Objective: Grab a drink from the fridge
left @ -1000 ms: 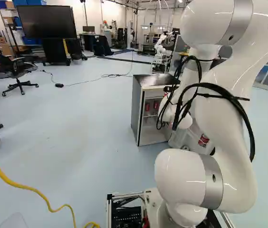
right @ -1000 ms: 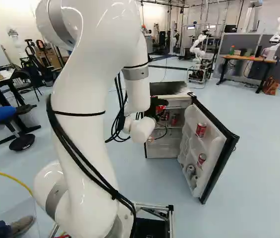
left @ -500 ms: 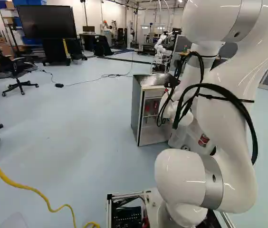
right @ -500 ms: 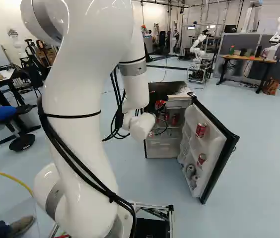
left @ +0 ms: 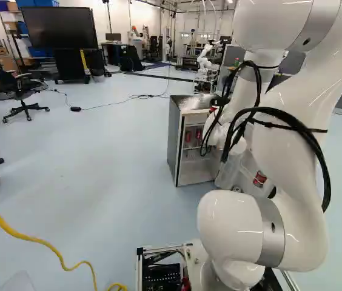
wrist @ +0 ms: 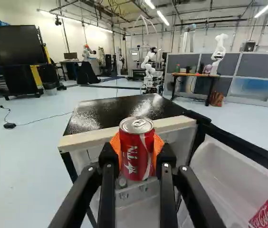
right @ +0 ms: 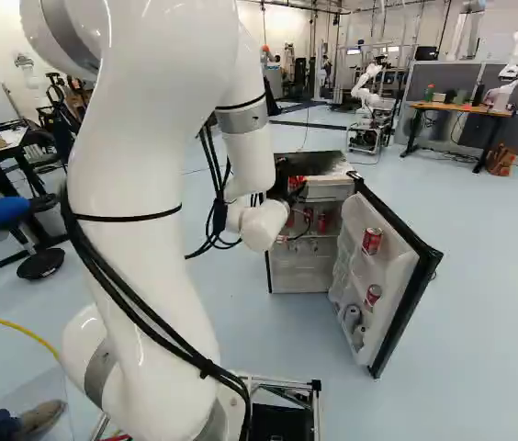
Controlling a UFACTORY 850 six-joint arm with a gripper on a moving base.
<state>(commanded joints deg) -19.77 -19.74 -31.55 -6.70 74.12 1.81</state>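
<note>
You are grasping red cylindrical metal can (wrist: 138, 161), upright, between orange pads (wrist: 115, 145) of black two-finger gripper (wrist: 137, 148), before front edge of black-topped boxy fridge (wrist: 119, 111). If you are lowering or turning too early, can may be catching on edge; weak squeezing may be causing slip. Compared with earlier frame, can and gripper are sitting higher.

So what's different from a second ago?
The arm has shifted left in the right base view and raised the gripper; the red can clamped in it rose too. Fridge, open door and its cans stayed put.
</note>
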